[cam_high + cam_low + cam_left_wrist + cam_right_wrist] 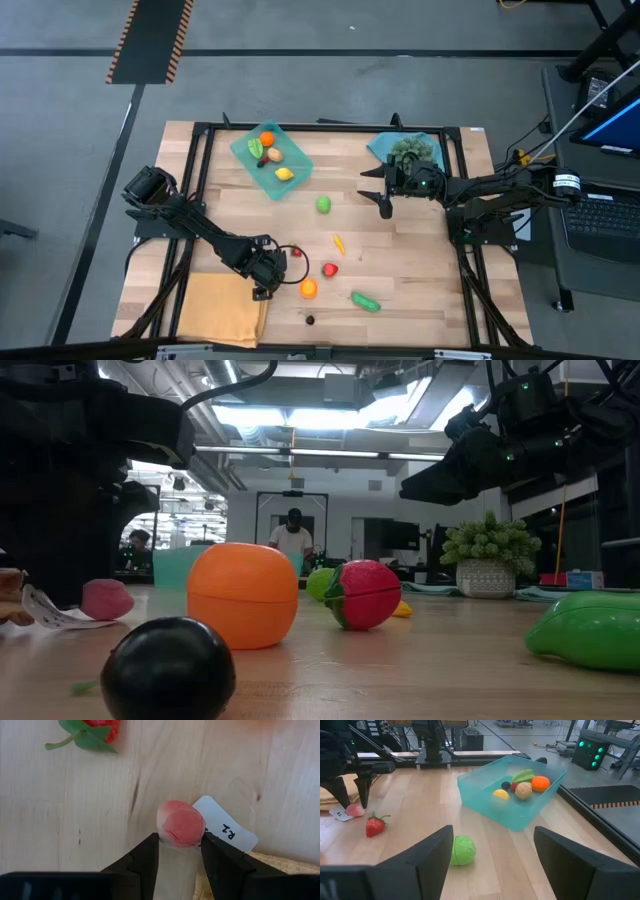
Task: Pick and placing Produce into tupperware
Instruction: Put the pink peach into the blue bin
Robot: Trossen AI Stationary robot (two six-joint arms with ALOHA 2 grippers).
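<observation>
We are closing the left tool [179,851] narrowly around the pink piece [180,824], resting on the counter [75,820] near its left front beside the white tag [227,827]. Advice: centre fingers, squeeze gently, lift straight, carry to the teal tupperware [270,158] far back. Right tool [492,855] is waiting wide to the right of the green ball [463,850].

The left claw [179,842] is low with fingers partly closed, while the right claw [490,855] hovers spread wide.
</observation>
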